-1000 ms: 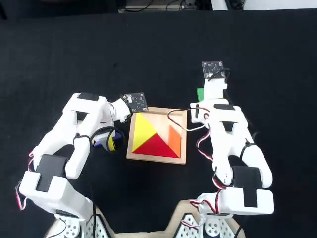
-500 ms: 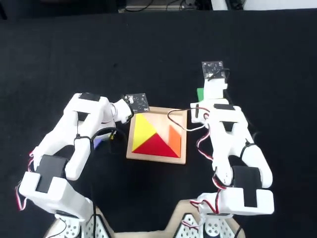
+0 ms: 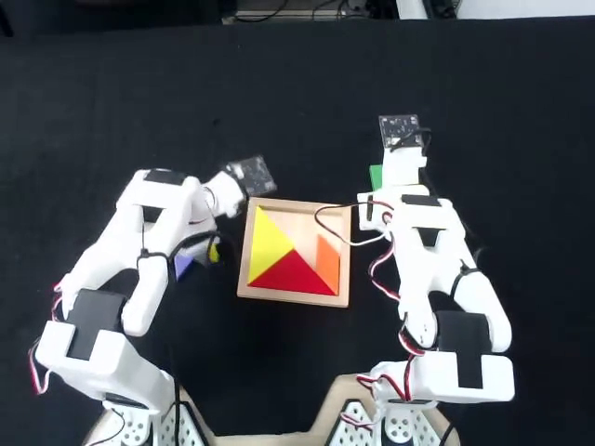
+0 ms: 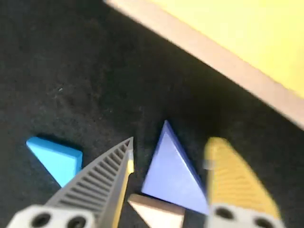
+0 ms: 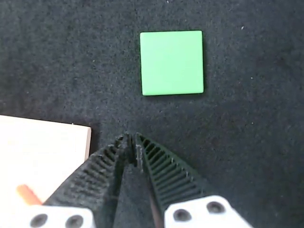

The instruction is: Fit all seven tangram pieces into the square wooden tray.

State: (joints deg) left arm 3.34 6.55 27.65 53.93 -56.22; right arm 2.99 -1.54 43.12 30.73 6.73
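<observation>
- We see a black table [image 3: 112, 102].
- Near its middle lies the square wooden tray [image 3: 296, 295].
- A green square [image 5: 172, 62] lies flat near the tray's far right corner.
- Left of the tray we find a blue triangle [image 4: 171, 168] and a light-blue piece [image 4: 54, 159], apart.

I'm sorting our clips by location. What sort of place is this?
Probably a robotics lab bench: two white arms stand side by side at a black cloth-covered table, a wooden tray of tangram pieces lies between them, and loose cables trail along the far edge.
</observation>
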